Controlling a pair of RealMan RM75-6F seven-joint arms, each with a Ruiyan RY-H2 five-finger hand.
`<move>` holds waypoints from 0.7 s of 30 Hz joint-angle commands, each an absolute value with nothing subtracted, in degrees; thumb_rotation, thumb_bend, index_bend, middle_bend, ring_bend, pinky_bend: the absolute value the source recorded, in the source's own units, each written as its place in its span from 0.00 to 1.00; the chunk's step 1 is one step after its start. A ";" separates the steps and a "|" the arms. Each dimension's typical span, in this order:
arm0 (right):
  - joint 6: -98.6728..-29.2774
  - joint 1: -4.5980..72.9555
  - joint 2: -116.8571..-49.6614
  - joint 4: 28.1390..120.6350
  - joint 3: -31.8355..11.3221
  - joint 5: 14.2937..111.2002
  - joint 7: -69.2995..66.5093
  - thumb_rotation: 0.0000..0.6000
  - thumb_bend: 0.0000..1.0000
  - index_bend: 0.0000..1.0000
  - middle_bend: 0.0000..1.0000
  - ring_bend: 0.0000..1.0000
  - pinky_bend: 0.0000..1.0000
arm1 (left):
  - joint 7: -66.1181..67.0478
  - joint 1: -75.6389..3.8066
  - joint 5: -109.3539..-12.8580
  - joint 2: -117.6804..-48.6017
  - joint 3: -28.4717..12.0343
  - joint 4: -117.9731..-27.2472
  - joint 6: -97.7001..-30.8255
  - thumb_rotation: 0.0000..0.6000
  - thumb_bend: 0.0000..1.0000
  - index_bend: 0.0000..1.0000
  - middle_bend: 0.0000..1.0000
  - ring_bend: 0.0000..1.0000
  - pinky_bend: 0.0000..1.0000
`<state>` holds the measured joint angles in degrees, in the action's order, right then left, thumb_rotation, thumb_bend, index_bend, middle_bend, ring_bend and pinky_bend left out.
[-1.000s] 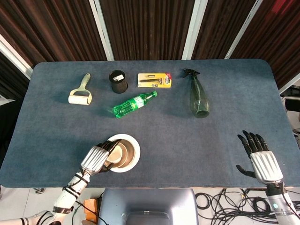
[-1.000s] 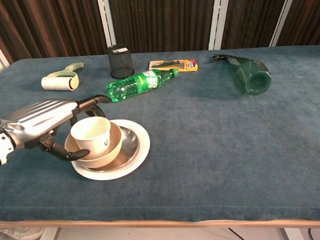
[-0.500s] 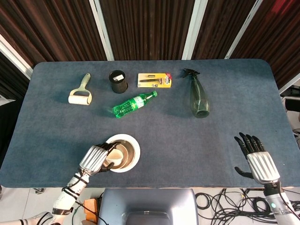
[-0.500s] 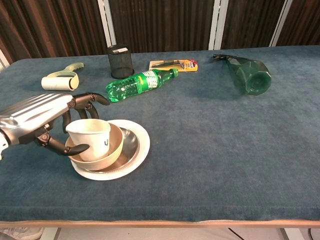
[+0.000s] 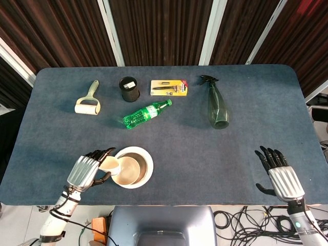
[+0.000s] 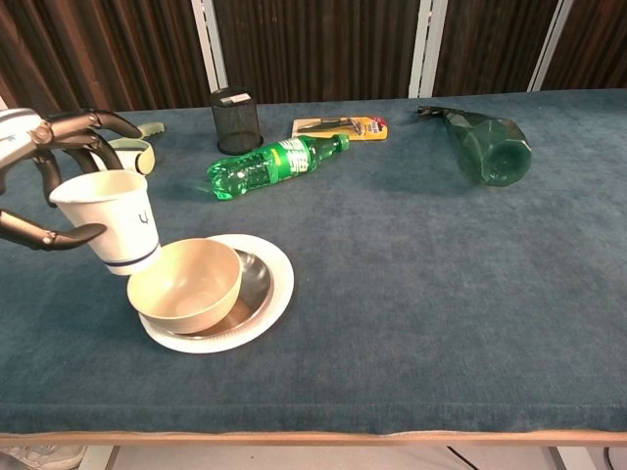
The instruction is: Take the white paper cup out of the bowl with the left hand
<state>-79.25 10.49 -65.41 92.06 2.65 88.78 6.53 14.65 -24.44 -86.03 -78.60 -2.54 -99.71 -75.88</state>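
Observation:
My left hand grips the white paper cup and holds it upright in the air, above and just left of the beige bowl. The bowl sits inside a steel dish on a white plate near the table's front edge. My right hand hovers at the front right corner with fingers spread, holding nothing; the chest view does not show it.
At the back lie a lint roller, a black mesh cup, a green plastic bottle on its side, a carded razor pack and a dark spray bottle.
My left hand has lifted the paper cup up out of the bowl and carried it to the left. The right hand has barely shifted.

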 commanded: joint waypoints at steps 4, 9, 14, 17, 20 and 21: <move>-78.25 10.70 -65.91 91.84 2.57 89.09 7.25 1.00 0.10 0.00 0.00 0.00 0.07 | 12.33 -22.00 -85.51 -76.21 -2.55 -97.90 -78.11 1.00 0.30 0.21 0.38 0.36 0.56; -78.13 10.39 -65.89 91.89 3.25 90.32 7.91 1.00 0.10 0.00 0.00 0.00 0.07 | 10.92 -20.15 -84.61 -76.63 -1.59 -93.75 -78.67 1.00 0.30 0.21 0.37 0.36 0.56; -81.92 8.40 -66.12 91.51 3.80 92.70 9.93 1.00 0.10 0.00 0.00 0.00 0.07 | 9.96 -18.89 -82.56 -78.65 -1.64 -89.38 -78.34 1.00 0.30 0.21 0.37 0.35 0.56; -83.37 7.48 -66.24 91.44 3.75 93.10 10.63 1.00 0.10 0.00 0.00 0.00 0.08 | 10.82 -18.88 -82.41 -79.96 -1.91 -87.45 -78.14 1.00 0.30 0.21 0.37 0.35 0.56; -83.20 7.23 -65.92 91.92 3.40 92.35 10.51 1.00 0.10 0.00 0.00 0.00 0.07 | 11.32 -18.76 -82.37 -81.36 -2.22 -85.86 -78.32 1.00 0.30 0.21 0.37 0.35 0.56; -83.03 7.23 -65.81 92.02 3.30 92.14 10.37 1.00 0.10 0.00 0.00 0.00 0.07 | 11.48 -18.68 -82.38 -81.77 -2.24 -85.37 -78.40 1.00 0.30 0.21 0.37 0.35 0.56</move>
<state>-83.14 7.25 -65.90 91.91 3.40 92.27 10.48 11.20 -18.81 -82.44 -81.30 -2.11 -85.86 -78.32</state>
